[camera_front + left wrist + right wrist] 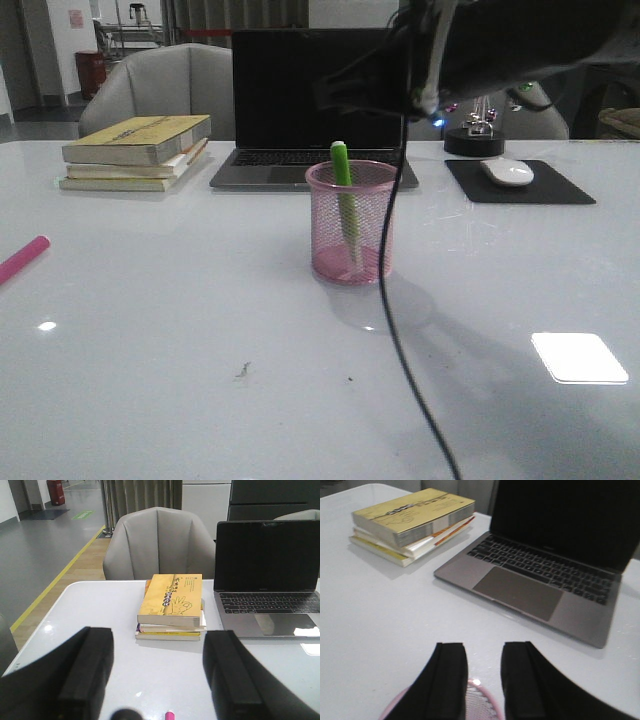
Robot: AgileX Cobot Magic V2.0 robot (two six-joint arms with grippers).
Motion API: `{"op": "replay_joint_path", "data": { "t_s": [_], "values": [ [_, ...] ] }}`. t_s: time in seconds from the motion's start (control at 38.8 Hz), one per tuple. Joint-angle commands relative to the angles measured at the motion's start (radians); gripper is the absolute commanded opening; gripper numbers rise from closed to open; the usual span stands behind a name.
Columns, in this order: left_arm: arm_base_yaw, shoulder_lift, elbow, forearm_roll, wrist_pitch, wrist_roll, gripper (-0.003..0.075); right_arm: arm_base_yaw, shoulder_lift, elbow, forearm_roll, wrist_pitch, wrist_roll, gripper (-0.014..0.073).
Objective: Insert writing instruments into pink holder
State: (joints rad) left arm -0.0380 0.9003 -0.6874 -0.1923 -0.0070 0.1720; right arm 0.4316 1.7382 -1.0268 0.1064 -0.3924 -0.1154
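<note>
You've got the green pen (342, 170) standing in the pink holder (351, 222); the pink pen (22, 259) still lies on the table (200, 340), with the left gripper (159, 680) spread wide and empty over it and the right gripper (484, 680) part-open, empty, above the holder.

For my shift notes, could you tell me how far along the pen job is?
Done: the green pen stands in the pink holder. In hand: nothing; the right gripper is open above the holder, the left gripper is open too. Left: the pink pen lies on the table.

Cup: I see the round pink wire-mesh holder (351, 222) mid-table, upright.
Green pen: the bright green marker (345, 196) leans inside it.
Pink pen: the pink-magenta marker (22, 258) lies at the table's left edge.
</note>
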Motion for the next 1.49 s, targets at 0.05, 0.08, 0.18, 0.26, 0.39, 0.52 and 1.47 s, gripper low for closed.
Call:
{"op": "replay_joint_path", "data": {
  "t_s": [0.05, 0.08, 0.18, 0.26, 0.39, 0.52, 1.47],
  "values": [
    [-0.003, -0.006, -0.038, -0.008, -0.087, -0.002, 0.0458, -0.102, -0.209, -0.025, 0.025, 0.002, -0.083, 0.0320],
    [-0.003, -0.006, -0.038, -0.008, -0.089, -0.002, 0.0458, -0.124, -0.237, -0.025, 0.025, 0.019, -0.083, 0.0320],
    [-0.003, -0.006, -0.038, -0.008, -0.107, -0.002, 0.0458, -0.228, -0.352, -0.025, 0.025, 0.166, -0.083, 0.0320],
    [-0.003, -0.006, -0.038, -0.008, -0.125, -0.002, 0.0458, -0.306, -0.429, -0.025, 0.024, 0.310, -0.083, 0.0320],
    [-0.003, -0.008, -0.038, -0.008, -0.135, -0.002, 0.0458, -0.400, -0.572, -0.025, -0.015, 0.502, -0.084, 0.0320],
    [-0.003, -0.008, -0.038, -0.008, -0.135, -0.002, 0.0458, -0.413, -0.716, -0.023, -0.083, 0.630, -0.084, 0.0320],
    [-0.003, -0.127, -0.038, -0.007, -0.050, -0.002, 0.0458, -0.552, -1.026, 0.341, -0.086, 0.665, 0.020, 0.0319]
  ]
}}
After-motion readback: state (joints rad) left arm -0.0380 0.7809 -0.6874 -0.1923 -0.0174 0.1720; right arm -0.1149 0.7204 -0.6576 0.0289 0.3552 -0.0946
